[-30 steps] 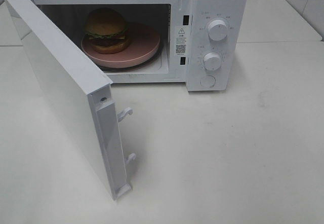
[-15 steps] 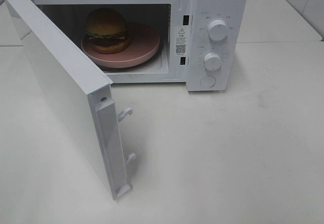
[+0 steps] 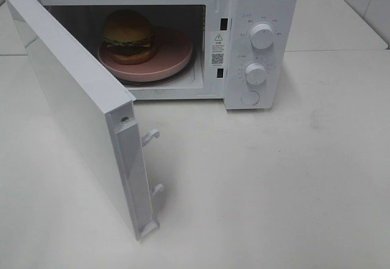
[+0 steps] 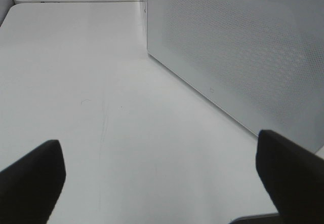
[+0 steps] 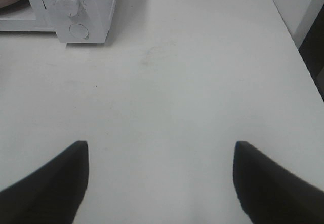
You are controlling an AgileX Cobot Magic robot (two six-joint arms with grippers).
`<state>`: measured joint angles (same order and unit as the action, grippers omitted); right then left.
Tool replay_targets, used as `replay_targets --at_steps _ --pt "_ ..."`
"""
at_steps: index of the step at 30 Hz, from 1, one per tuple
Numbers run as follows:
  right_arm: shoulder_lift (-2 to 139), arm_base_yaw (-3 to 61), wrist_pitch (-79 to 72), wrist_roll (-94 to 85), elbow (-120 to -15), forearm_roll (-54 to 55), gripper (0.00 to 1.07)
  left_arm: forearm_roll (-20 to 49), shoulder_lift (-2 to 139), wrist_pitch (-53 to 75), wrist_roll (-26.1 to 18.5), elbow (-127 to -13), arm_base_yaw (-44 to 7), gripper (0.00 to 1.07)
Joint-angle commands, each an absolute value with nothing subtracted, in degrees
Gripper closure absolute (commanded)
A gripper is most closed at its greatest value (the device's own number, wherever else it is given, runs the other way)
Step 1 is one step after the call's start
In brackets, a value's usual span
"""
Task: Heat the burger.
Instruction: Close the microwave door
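Note:
The burger (image 3: 128, 36) sits on a pink plate (image 3: 167, 56) inside the white microwave (image 3: 262, 1), whose door (image 3: 73, 104) stands swung wide toward the front left. Neither arm shows in the exterior high view. In the left wrist view my left gripper (image 4: 157, 181) is open, its dark fingertips (image 4: 30, 178) far apart over bare table, with the perforated door panel (image 4: 243, 46) just ahead. My right gripper (image 5: 161, 181) is open too, above the white table, with the microwave's knobs (image 5: 67, 2) in the distance.
The microwave's control panel carries two knobs (image 3: 262, 36) and a round button (image 3: 250, 97). Two latch hooks (image 3: 150, 137) stick out from the door's edge. The white table (image 3: 292, 178) spreads in front and to the right.

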<state>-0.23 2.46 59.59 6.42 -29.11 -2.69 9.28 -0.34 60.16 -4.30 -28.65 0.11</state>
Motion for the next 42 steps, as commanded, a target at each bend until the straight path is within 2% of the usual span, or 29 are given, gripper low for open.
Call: replay_targets --at_steps 1,17,23,32,37,39,40,41,42 --pt "-1.72 2.06 59.47 5.79 -29.05 -2.58 0.32 9.28 -1.49 59.42 -4.24 -28.53 0.17 0.12" --pt "-1.72 2.06 59.47 5.79 -29.05 -2.58 0.32 9.28 -1.32 59.42 -4.01 -28.53 0.17 0.12" --pt "-1.72 2.06 59.47 5.79 -29.05 -2.58 0.32 9.51 -1.09 58.50 -5.96 -29.56 0.17 0.12" --pt "-1.72 2.06 59.47 5.79 -29.05 -2.58 0.32 9.68 6.30 50.94 -5.96 -30.37 0.17 0.14" --pt "-1.72 2.06 59.47 5.79 -29.05 -2.58 0.32 9.74 10.71 47.04 -5.96 -30.37 0.17 0.22" --pt "-1.72 2.06 59.47 5.79 -29.05 -2.58 0.32 9.74 14.32 43.77 -5.96 -30.25 0.17 0.36" --pt "-1.72 2.06 59.47 5.79 -29.05 -2.58 0.32 9.74 14.32 43.77 -5.96 -30.25 0.17 0.36" --pt "-1.72 2.06 59.47 5.79 -29.05 -2.58 0.32 9.74 16.84 42.06 -5.96 -30.14 0.17 0.48" --pt "-1.72 2.06 59.47 5.79 -29.05 -2.58 0.32 9.74 19.54 40.22 -5.96 -30.14 0.17 0.55"
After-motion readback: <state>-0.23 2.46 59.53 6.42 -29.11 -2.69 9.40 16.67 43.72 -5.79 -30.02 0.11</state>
